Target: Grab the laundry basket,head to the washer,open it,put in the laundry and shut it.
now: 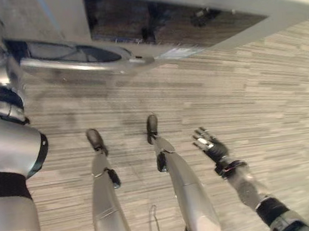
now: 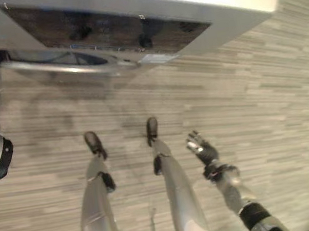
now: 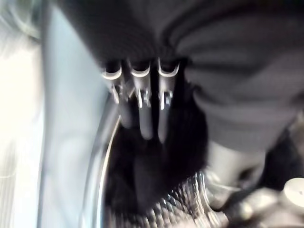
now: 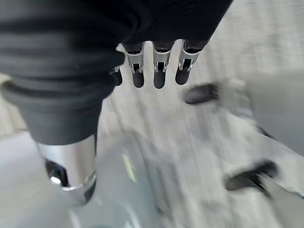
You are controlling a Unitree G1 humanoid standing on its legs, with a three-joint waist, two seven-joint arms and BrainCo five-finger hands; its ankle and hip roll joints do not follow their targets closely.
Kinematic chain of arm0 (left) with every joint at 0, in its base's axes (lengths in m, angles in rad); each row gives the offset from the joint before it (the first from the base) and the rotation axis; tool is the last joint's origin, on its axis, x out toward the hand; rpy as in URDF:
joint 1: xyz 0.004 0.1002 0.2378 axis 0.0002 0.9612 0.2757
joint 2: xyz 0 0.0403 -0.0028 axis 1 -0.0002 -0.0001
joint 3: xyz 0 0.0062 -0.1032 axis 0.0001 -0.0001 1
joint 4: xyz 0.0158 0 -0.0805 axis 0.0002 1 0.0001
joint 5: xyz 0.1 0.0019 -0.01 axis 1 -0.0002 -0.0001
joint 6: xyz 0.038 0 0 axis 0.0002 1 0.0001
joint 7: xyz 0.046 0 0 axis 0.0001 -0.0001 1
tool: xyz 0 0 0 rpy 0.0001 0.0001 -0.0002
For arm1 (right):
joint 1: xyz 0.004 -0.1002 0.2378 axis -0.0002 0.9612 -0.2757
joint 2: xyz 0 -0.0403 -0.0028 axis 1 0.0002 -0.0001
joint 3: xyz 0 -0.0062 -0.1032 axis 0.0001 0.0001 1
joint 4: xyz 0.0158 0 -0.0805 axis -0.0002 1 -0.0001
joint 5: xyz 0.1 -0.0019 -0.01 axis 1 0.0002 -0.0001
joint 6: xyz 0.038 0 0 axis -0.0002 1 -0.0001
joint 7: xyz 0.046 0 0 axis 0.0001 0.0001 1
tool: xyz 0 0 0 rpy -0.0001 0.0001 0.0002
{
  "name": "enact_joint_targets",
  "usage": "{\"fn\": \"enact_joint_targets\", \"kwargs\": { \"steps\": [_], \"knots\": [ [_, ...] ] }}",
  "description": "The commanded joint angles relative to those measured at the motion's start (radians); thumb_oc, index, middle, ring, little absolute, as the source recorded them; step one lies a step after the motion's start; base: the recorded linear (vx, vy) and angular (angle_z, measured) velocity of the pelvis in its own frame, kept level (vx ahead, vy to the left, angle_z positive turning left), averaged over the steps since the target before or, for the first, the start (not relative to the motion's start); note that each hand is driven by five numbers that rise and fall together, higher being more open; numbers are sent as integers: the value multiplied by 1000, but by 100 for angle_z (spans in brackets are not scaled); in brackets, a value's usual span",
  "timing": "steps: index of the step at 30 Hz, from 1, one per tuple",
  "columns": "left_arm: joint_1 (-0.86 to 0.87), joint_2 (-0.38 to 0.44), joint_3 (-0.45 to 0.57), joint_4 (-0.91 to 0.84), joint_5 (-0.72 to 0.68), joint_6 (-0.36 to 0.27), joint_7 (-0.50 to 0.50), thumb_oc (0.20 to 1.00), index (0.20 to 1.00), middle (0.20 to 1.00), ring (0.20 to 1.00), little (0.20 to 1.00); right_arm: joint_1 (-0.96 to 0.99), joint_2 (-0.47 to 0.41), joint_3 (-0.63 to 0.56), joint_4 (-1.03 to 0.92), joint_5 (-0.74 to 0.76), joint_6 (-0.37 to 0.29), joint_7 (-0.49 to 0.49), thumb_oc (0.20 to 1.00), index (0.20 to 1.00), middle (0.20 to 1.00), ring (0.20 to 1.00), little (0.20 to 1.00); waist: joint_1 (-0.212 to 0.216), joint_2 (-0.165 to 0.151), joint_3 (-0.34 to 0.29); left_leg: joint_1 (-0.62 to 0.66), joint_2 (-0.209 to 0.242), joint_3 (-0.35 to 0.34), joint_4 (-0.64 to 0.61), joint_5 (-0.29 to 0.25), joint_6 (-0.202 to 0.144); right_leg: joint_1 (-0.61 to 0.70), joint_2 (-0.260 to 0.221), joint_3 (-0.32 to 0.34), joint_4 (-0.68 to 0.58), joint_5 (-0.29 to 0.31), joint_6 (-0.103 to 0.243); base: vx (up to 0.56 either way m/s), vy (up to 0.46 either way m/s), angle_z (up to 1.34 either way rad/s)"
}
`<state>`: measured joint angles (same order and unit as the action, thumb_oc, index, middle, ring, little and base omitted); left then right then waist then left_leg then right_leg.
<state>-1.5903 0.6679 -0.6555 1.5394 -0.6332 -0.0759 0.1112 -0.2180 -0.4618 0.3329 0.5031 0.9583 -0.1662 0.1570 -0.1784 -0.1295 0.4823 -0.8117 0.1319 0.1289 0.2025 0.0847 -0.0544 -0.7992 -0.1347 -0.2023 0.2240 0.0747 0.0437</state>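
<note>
Grey striped plank floor [image 1: 263, 92] runs under the white front-loading washer [image 1: 186, 0] at the top. Left arm reaches up to its round chrome-ringed door [image 1: 75, 55]; in the left wrist view the left hand [image 3: 142, 109] has straight fingers at the dark drum opening. Right hand [image 1: 209, 145] hangs over the floor, fingers loosely spread, empty.

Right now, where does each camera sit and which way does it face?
Left eye view: on the head, looking down at the washer and floor; left arm and open right hand show.
Right eye view: same scene, slightly offset.
Left wrist view: along the left hand, straight fingers toward the washer's opening.
Right wrist view: along the right hand, over floor.
Shared: both eyes show the washer.
</note>
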Motion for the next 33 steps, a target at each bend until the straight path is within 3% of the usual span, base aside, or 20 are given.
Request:
{"fn": "enact_joint_targets", "kwargs": {
  "steps": [1,3,4,6,9,15,16,19,22,25,26,27,28,31,33],
  "knots": [
    [-82,88,-49,-12,483,50,67,1000,1000,1000,1000,1000,98,-28,23,-27,-48,22,36,1000,1000,1000,1000,1000,-38,-4,-113,-46,65,-57,-7,-26,-73,115,-91,8,54,-131,144,-60,-16,-3],
    [-94,53,-167,-38,680,68,33,1000,1000,1000,1000,1000,111,-49,33,-43,-56,19,43,1000,1000,1000,1000,1000,-44,-6,-114,-44,64,-60,-16,-19,-72,117,-89,10,46,-127,143,-53,-20,-1],
    [-95,52,-168,-38,680,68,32,1000,1000,1000,1000,1000,111,-48,32,-43,-56,19,43,1000,1000,1000,1000,1000,-43,-7,-114,-44,64,-60,-16,-19,-72,117,-89,11,46,-127,143,-32,-9,8],
    [-119,34,-252,-63,816,84,22,1000,1000,1000,1000,1000,107,-60,50,-31,-60,23,65,1000,1000,1000,1000,1000,-44,-5,-111,-46,62,-63,-16,-17,-72,111,-87,13,49,-127,143,-28,2,8],
    [-125,23,-282,-100,853,85,-1,1000,1000,1000,1000,1000,102,-65,58,-21,-56,27,75,1000,1000,1000,1000,1000,-41,-2,-106,-49,61,-64,-13,-16,-71,108,-88,16,52,-128,143,0,0,0],
    [-96,16,-265,-143,739,65,-83,1000,1000,1000,1000,1000,100,-67,70,-3,-57,50,91,1000,1000,1000,1000,1000,-32,8,-104,-45,58,-59,-13,-13,-73,109,-87,16,56,-133,141,0,0,0],
    [-79,30,-258,-229,610,30,-132,1000,1000,1000,1000,1000,99,-71,81,17,-60,64,105,1000,1000,1000,1000,1000,-24,20,-104,-38,58,-55,-19,-5,-76,115,-88,12,51,-131,140,0,0,0],
    [-42,55,-247,-332,534,9,-137,1000,1000,1000,1000,1000,111,-70,83,7,-56,67,110,1000,1000,1000,1000,1000,-16,27,-104,-33,58,-54,-26,1,-77,120,-87,11,47,-129,140,0,0,0],
    [143,103,-143,-572,360,-54,-90,1000,1000,1000,1000,1000,138,-42,81,15,-48,64,118,1000,1000,1000,1000,1000,12,46,-99,-5,57,-52,-38,11,-80,150,-88,2,41,-130,138,-6,-4,-1],
    [309,118,-42,-729,346,-93,-17,1000,1000,1000,1000,1000,150,-15,67,26,-44,49,116,1000,1000,1000,1000,1000,28,52,-98,21,57,-49,-45,16,-82,174,-87,-3,33,-132,136,-8,2,-3],
    [517,101,87,-882,320,-147,44,1000,1000,1000,1000,1000,168,12,39,25,-39,31,111,1000,1000,1000,1000,1000,50,56,-98,54,55,-47,-57,17,-83,201,-85,-8,26,-137,132,0,5,-7],
    [630,93,151,-958,329,-163,64,1000,1000,1000,1000,1000,180,20,25,29,-46,17,105,1000,1000,1000,1000,1000,61,59,-99,72,55,-46,-62,16,-84,216,-82,-9,21,-139,129,0,5,-4],
    [639,93,157,-963,332,-161,65,1000,1000,1000,1000,1000,181,17,28,29,-46,17,105,1000,1000,1000,1000,1000,58,60,-101,74,55,-46,-62,16,-84,218,-82,-9,20,-139,129,-3,21,-5],
    [986,11,298,-1066,372,-152,47,1000,1000,1000,1000,1000,210,45,-46,66,-101,9,73,1000,1000,1000,1000,1000,91,76,-115,150,56,-34,-85,18,-83,283,-78,-11,2,-145,122,6,19,-2],
    [1078,-9,325,-1082,373,-152,32,1000,1000,1000,1000,1000,219,48,-60,80,-120,10,67,1000,1000,1000,1000,1000,100,83,-119,179,57,-31,-97,21,-83,309,-75,-13,-6,-148,120,27,10,3]
  ]
}}
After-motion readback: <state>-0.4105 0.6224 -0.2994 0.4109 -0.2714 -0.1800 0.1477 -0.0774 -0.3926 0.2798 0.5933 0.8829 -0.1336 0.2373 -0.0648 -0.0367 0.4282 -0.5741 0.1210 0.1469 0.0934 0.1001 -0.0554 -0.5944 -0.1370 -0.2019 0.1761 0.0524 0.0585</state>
